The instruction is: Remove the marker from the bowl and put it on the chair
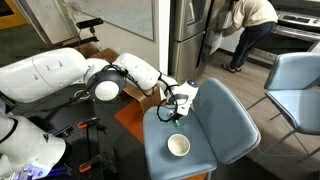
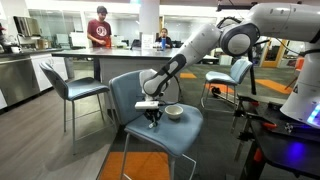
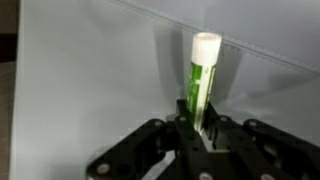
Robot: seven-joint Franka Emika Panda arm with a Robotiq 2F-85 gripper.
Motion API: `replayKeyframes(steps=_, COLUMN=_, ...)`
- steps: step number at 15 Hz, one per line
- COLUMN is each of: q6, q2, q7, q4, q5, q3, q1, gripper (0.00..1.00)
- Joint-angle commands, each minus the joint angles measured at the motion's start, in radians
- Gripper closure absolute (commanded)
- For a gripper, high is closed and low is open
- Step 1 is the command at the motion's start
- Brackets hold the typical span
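Fingers point(image 3: 183, 122) clamped on the marker point(image 3: 203, 75) at its lower end; the green barrel and white cap run straight out past the tips. We place it outside the bowl point(image 1: 178, 146), just beside it and low over the chair point(image 1: 228, 128) seat. We cannot tell whether it touches the padding. Our judgement: only lowering and release remain, and a marker let go end-on may tip and roll.
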Motion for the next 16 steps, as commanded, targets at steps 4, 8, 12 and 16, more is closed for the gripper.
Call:
replayKeyframes(steps=4, q6=-0.048, q2=0.018, q7=0.090, q4=0.095, q5=-0.125, q3=0.010, q1=-0.011, gripper=0.55)
replayKeyframes(steps=8, q6=-0.072, q2=0.017, q7=0.088, q4=0.095, q5=-0.140, q3=0.019, q1=-0.025, gripper=0.32)
replayKeyframes(steps=12, q6=-0.072, q2=0.017, q7=0.080, q4=0.097, q5=-0.147, q3=0.017, q1=-0.038, gripper=0.04)
replayKeyframes(steps=16, q6=-0.101, q2=0.017, q7=0.030, q4=0.126, q5=-0.203, q3=0.000, q1=-0.036, gripper=0.00)
